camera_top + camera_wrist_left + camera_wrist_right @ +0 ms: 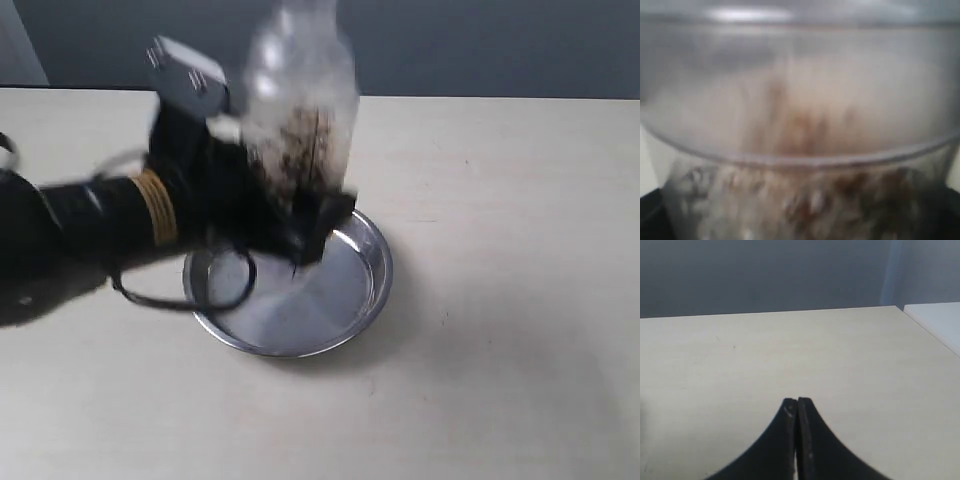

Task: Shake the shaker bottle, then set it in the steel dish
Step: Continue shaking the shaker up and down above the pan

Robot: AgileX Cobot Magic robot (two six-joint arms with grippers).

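The shaker bottle [300, 110] is held upright in the air above the steel dish [350, 300], blurred by motion, with brownish grains smeared up its clear wall. My left gripper [305, 215] is shut on the bottle's lower body. In the left wrist view the bottle [800, 100] fills most of the picture, grains [805, 200] blurred at the bottom, and the fingers show at the bottom corners on either side of it. The steel dish lies flat on the table, partly covered by the left arm. My right gripper [797, 402] is shut on nothing over bare table and does not show in the exterior view.
A light wooden table [500, 200] carries the dish, with a dark wall behind it. A black cable [180, 300] loops from the left arm down over the dish's left rim. A white surface [940, 320] adjoins the table's corner in the right wrist view.
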